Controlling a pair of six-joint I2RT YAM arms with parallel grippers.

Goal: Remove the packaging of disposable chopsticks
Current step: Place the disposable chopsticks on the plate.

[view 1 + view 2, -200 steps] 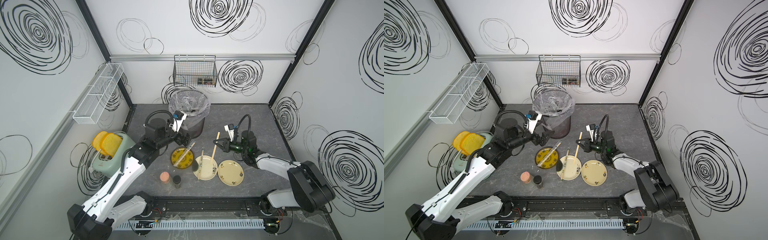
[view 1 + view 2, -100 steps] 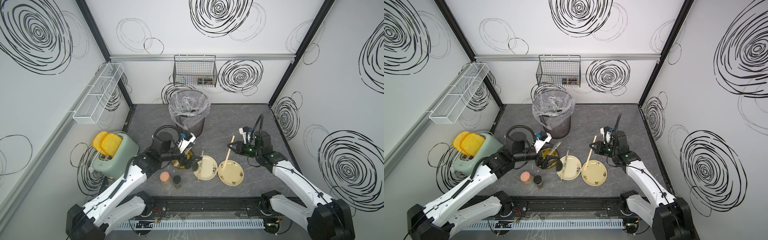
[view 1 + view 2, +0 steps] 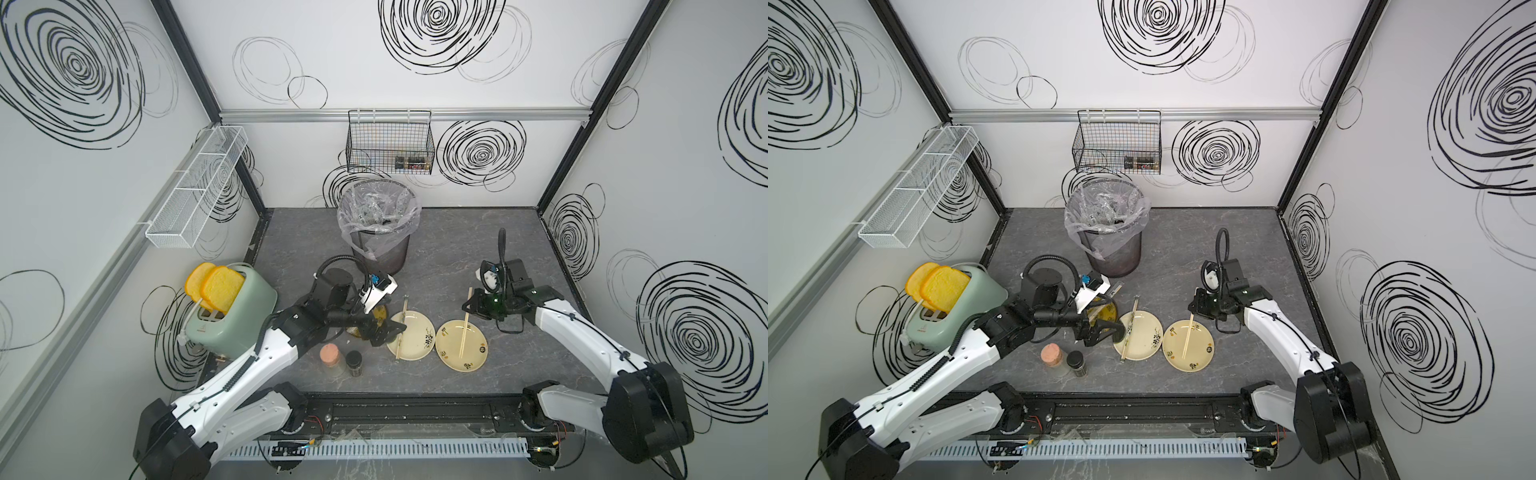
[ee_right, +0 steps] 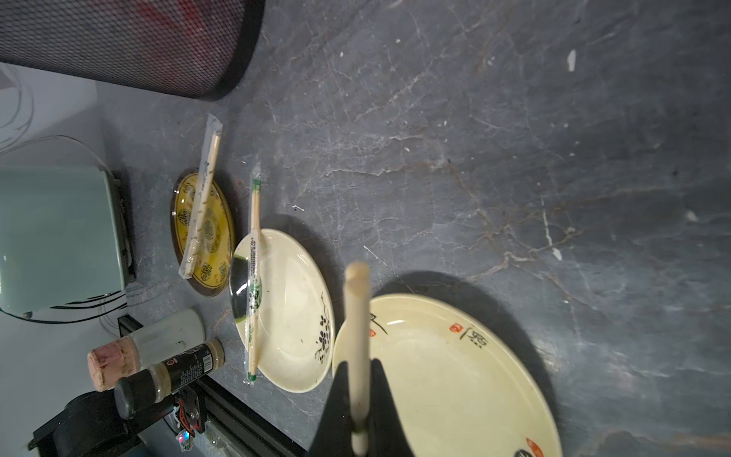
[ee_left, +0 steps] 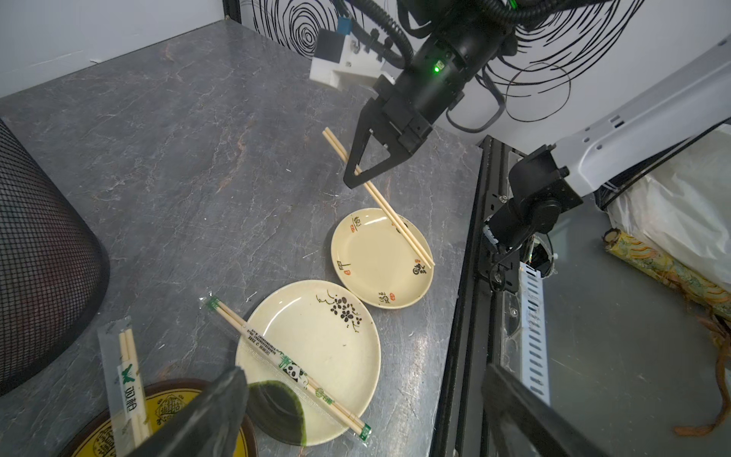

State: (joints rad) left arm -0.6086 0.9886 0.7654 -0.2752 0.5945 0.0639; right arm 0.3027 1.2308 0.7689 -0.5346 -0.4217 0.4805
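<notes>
Placement underway: our right gripper (image 5: 353,179) pinches the bare chopsticks (image 5: 399,225) over the plate (image 5: 368,273); next we should close our wide-open left gripper (image 3: 385,332) on the wrapped pair (image 5: 277,356).

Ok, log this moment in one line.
left gripper: open, near wrapped pair on flower plate | right gripper: shut on bare chopsticks over red-marked plate | second wrapped pair: on yellow plate

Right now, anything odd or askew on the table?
A dark green patch lies on the middle plate's rim, partly under the wrapped chopsticks; spill or object, I cannot tell. The bare pair in the right gripper and the rest look fine.
</notes>
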